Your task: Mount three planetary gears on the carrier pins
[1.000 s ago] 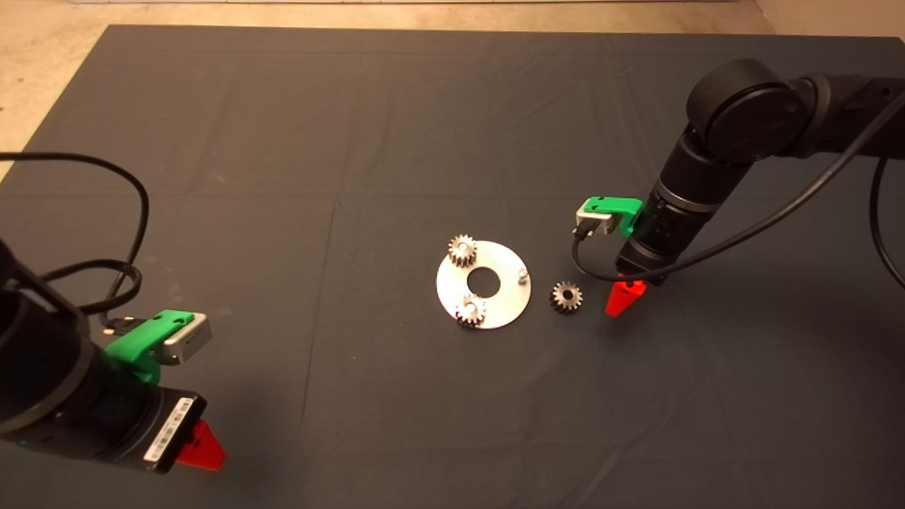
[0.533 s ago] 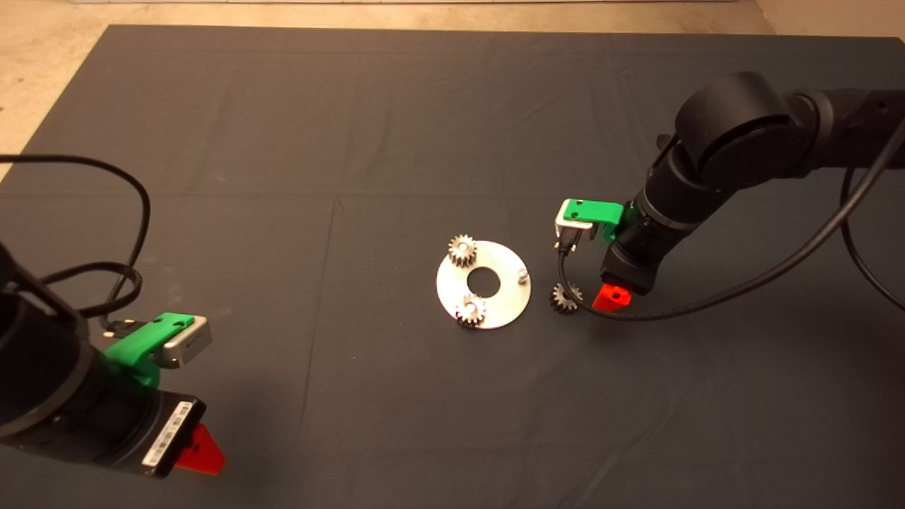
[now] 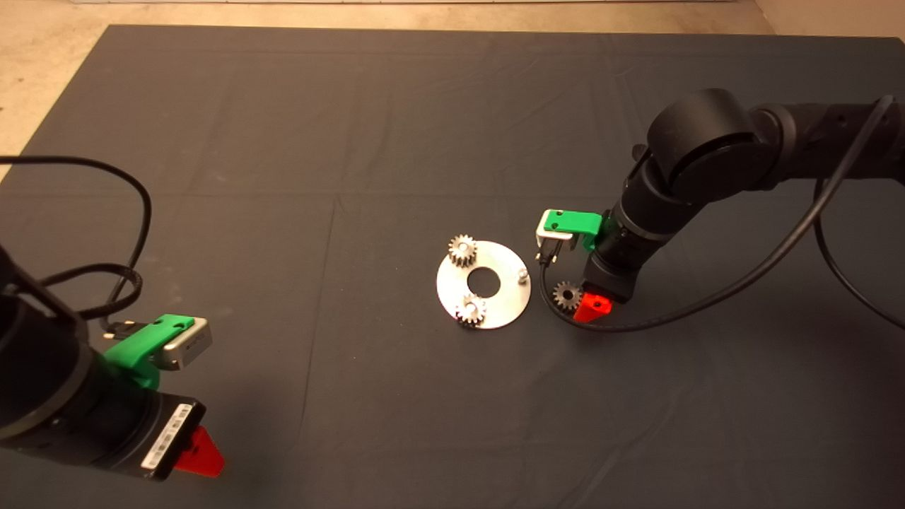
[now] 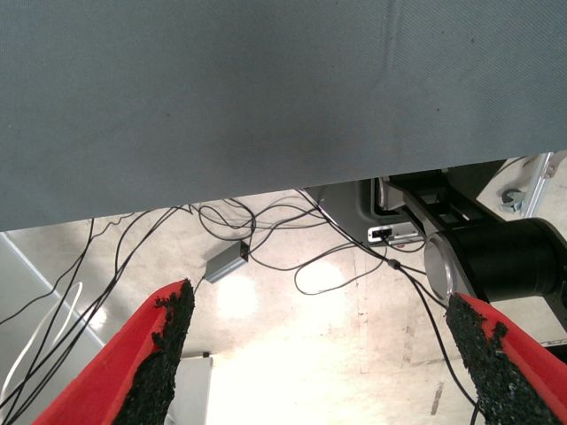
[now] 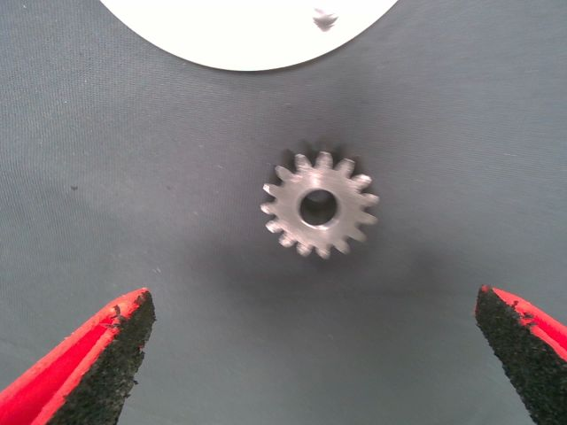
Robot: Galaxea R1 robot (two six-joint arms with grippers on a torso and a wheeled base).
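The shiny round disc (image 3: 506, 300) lies mid-mat. Two planetary gears (image 3: 462, 249) (image 3: 471, 309) sit on its carrier pins, and one pin (image 3: 522, 272) stands bare at the disc's right edge. The third gear (image 3: 566, 295) lies flat on the mat just right of the disc. My right gripper (image 3: 581, 302) hangs directly over it. In the right wrist view that gear (image 5: 319, 210) sits apart from both wide-spread fingers of the open gripper (image 5: 314, 303), with the disc's rim (image 5: 248, 31) beyond. My left gripper (image 3: 201, 452) waits open at the lower left.
A black cable (image 3: 636, 322) loops from the right wrist around the left side of the loose gear. The left wrist view shows the mat's edge (image 4: 266, 190) and floor cables (image 4: 266, 239) beyond it. Bare floor (image 3: 42, 63) borders the mat at the far left.
The right arm has swung left and lower, bringing its open gripper from right of the loose gear to over it. The gears, disc and left arm have not moved.
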